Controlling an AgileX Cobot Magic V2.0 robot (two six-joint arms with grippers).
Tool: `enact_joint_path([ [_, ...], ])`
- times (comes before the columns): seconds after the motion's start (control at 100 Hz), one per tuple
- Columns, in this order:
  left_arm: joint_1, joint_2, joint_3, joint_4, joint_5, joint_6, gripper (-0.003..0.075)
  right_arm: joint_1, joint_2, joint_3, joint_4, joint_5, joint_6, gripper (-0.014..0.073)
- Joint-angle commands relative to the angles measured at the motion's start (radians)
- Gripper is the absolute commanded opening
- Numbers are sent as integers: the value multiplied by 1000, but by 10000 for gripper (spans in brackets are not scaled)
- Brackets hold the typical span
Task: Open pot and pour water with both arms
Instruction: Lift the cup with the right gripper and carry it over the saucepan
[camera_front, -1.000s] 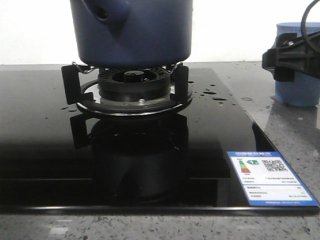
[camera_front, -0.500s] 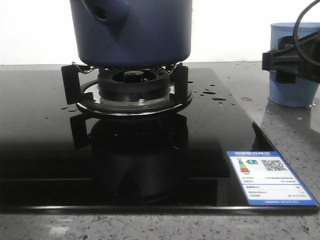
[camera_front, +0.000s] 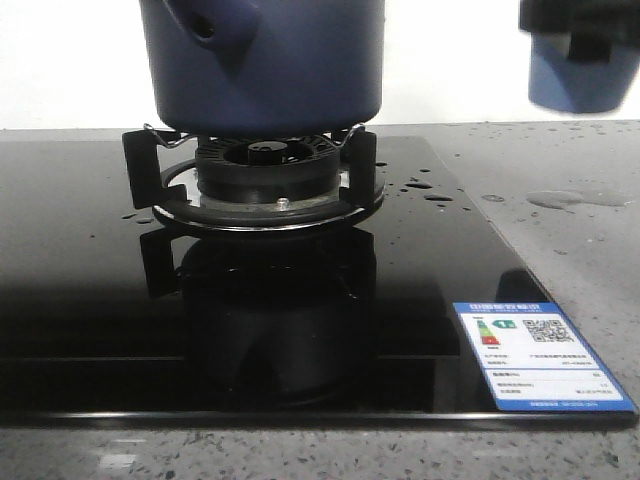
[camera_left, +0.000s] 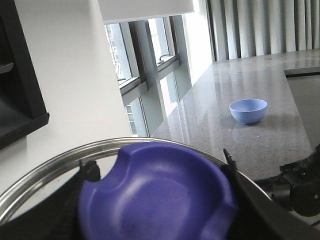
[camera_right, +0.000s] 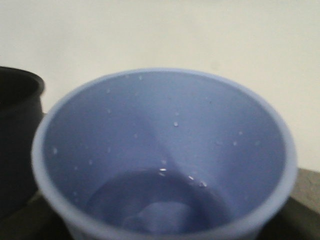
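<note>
The dark navy pot (camera_front: 262, 60) stands on the burner (camera_front: 255, 180); its top is cut off in the front view. In the right wrist view its dark rim (camera_right: 17, 120) shows beside the cup. My right gripper (camera_front: 575, 28) is shut on a pale-blue cup (camera_front: 572, 75) and holds it high at the right, above the counter. Water (camera_right: 160, 205) lies in the cup's bottom. My left gripper (camera_left: 157, 167) is shut on the blue knob (camera_left: 155, 197) of the steel-rimmed lid (camera_left: 45, 172), held up in the air. It is out of the front view.
Water drops (camera_front: 420, 188) lie on the black glass hob right of the burner, and a flat puddle (camera_front: 560, 198) on the grey counter. A label (camera_front: 540, 355) sits at the hob's front right corner. A small blue bowl (camera_left: 248, 110) stands on a far counter.
My right gripper has lifted the pale-blue cup off the counter to the top right of the view. A thin puddle shows where the cup stood. The pot has not moved.
</note>
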Motion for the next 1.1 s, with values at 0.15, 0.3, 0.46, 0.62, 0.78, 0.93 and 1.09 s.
enact_joint_path([
  [0.15,3,-20,-27,-124,-28,-7,243,21,-96,-250,-209,229,1,245],
  [0.3,3,-20,-27,-126,-31,-7,243,60,-85,-431,-289,459,1,245],
  [0.46,3,-20,-27,-131,-31,-7,243,90,-31,-581,-365,588,1,245],
  [0.62,3,-20,-27,-131,-31,-7,243,122,37,-677,-422,644,-1,245],
  [0.78,3,-20,-27,-133,-31,-7,243,147,105,-752,-502,673,-1,245],
  [0.93,3,-20,-27,-134,-31,-7,243,171,154,-804,-634,698,-1,245],
  [1.09,3,-20,-27,-134,-31,-7,243,190,192,-828,-786,724,-1,245],
])
